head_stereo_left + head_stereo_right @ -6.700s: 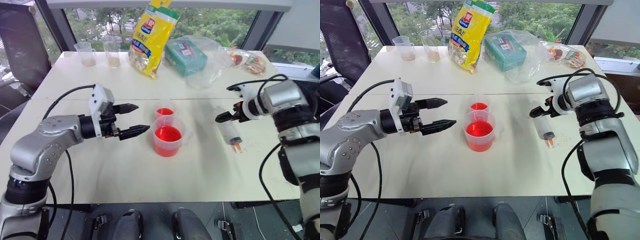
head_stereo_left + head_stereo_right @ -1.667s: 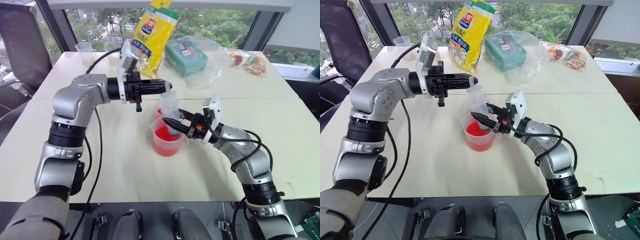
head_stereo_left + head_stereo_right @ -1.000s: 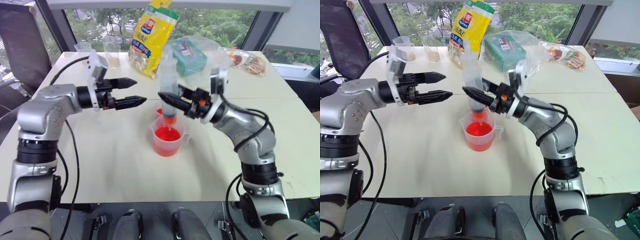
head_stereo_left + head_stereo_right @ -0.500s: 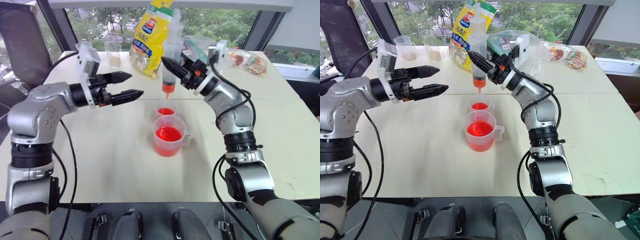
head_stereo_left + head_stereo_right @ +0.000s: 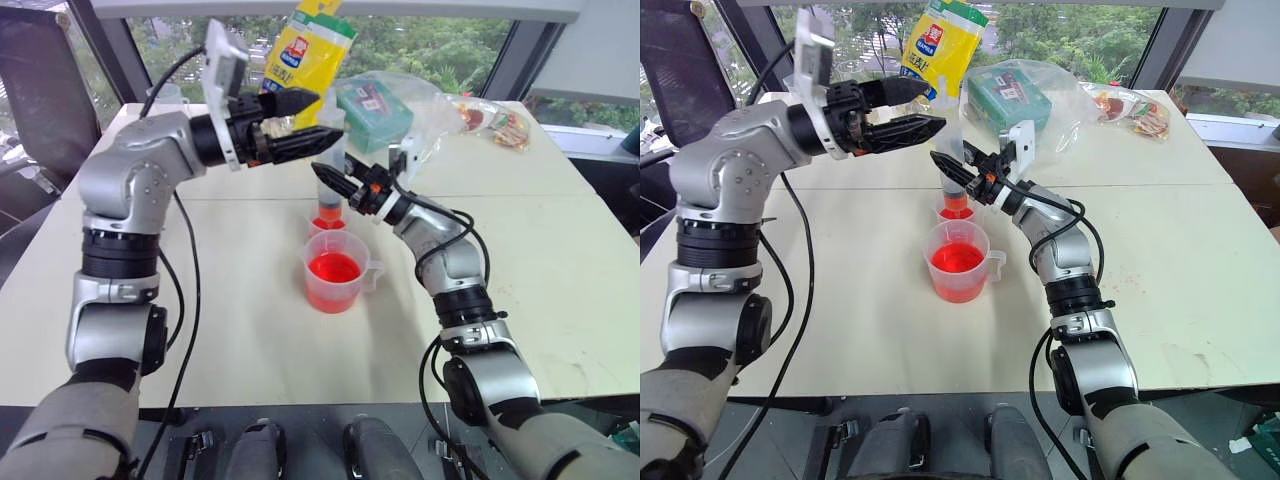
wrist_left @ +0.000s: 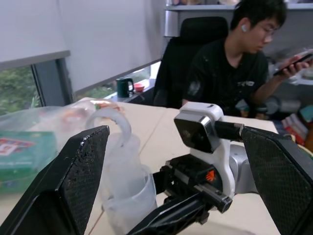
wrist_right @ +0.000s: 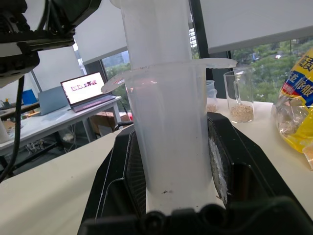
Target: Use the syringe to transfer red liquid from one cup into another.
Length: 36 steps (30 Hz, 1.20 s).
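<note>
The counter is kept mostly bare in the middle, so the handled beaker sits dead centre with the small cup touching it at 12 o'clock, probably to keep the transfer short. The syringe is held upright over the small cup, nozzle down, clamped in the right claw. The left claw is spread wide around the plunger top, presumably so it can be pushed.
</note>
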{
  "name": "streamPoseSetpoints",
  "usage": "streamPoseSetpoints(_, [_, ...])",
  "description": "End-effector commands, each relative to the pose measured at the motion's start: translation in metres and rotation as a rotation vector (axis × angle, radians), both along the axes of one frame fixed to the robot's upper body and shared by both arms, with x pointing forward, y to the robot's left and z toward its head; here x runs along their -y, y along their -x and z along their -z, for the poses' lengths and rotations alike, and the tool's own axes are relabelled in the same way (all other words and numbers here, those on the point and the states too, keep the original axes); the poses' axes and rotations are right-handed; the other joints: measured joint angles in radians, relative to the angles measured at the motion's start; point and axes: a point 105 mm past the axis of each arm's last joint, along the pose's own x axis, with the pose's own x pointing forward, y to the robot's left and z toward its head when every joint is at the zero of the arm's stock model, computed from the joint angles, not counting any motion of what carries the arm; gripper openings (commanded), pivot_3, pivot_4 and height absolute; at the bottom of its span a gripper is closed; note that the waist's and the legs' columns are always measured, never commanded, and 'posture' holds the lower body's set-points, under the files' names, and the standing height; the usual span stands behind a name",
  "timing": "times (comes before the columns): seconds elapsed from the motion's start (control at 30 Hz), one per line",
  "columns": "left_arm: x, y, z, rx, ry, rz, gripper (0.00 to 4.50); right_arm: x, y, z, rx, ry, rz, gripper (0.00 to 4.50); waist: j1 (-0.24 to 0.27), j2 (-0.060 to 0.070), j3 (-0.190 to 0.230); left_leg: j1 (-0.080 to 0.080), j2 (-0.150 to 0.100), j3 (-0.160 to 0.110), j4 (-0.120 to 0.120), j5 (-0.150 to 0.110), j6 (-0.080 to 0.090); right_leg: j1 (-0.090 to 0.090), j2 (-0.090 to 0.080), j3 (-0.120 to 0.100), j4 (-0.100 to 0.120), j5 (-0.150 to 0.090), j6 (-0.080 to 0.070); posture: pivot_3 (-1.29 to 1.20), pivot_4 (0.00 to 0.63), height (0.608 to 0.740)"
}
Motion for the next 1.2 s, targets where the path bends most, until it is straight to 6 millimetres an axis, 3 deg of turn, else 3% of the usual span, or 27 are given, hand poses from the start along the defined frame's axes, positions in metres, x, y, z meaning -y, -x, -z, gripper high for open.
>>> streamPoseSetpoints(0.03, [0.006,0.002,-0.010,0.051,-0.011,0.026,4.41,-0.002,0.007,-0.019,0.080,-0.017,-0.010,1.36,0.000,0.000,0.000,0.000,0.000,0.000,0.000,0.000,0.000,0.000,0.000,0.000,0.000,0.000,0.000,0.00,0.150,0.740])
streamPoseSetpoints(0.2, [0.013,-0.006,-0.010,0.046,-0.005,0.031,4.41,-0.004,0.008,-0.019,0.085,-0.003,-0.016,1.36,0.000,0.000,0.000,0.000,0.000,0.000,0.000,0.000,0.000,0.000,0.000,0.000,0.000,0.000,0.000,0.00,0.150,0.740])
streamPoseSetpoints(0.23, [0.014,-0.008,-0.011,0.045,0.000,0.032,4.18,-0.005,0.008,-0.019,0.087,0.000,-0.018,1.36,0.001,0.000,0.000,0.000,0.000,0.000,0.000,0.000,0.000,0.000,0.000,0.000,0.000,0.000,0.000,0.00,0.150,0.740])
streamPoseSetpoints(0.3, [0.017,-0.011,-0.011,0.041,0.009,0.032,3.58,-0.006,0.009,-0.018,0.087,0.003,-0.022,1.36,0.001,0.000,0.000,0.000,0.000,0.000,0.000,0.000,0.000,0.000,0.000,0.000,0.000,0.000,0.000,0.00,0.150,0.740])
streamPoseSetpoints(0.5, [0.021,-0.015,-0.010,0.034,0.020,0.041,0.72,-0.007,0.010,-0.017,0.090,0.014,-0.026,1.36,-0.001,0.000,0.000,0.000,0.000,0.000,0.000,0.000,0.000,0.000,0.000,0.000,0.000,0.000,0.000,0.00,0.150,0.740])
streamPoseSetpoints(0.57, [0.022,-0.018,-0.009,0.031,0.022,0.036,0.04,-0.006,0.010,-0.016,0.092,0.018,-0.026,1.36,0.000,0.000,0.000,0.000,0.000,0.000,0.000,0.000,0.000,0.000,0.000,0.000,0.000,0.000,0.000,0.00,0.150,0.740])
streamPoseSetpoints(0.83, [0.023,-0.022,0.008,0.013,-0.027,0.030,0.04,-0.004,0.010,-0.022,0.110,0.023,-0.021,1.36,0.000,0.000,0.000,0.000,0.000,0.000,0.000,0.000,0.001,0.000,0.000,0.000,0.000,0.000,0.000,0.00,0.150,0.740])
streamPoseSetpoints(1.2, [0.026,-0.024,0.027,-0.029,-0.065,0.040,0.04,0.000,0.018,-0.053,0.160,-0.023,-0.037,1.36,0.001,0.000,0.000,0.000,0.000,0.000,0.000,0.000,0.001,0.000,0.000,0.000,0.000,0.000,0.000,0.00,0.150,0.740])
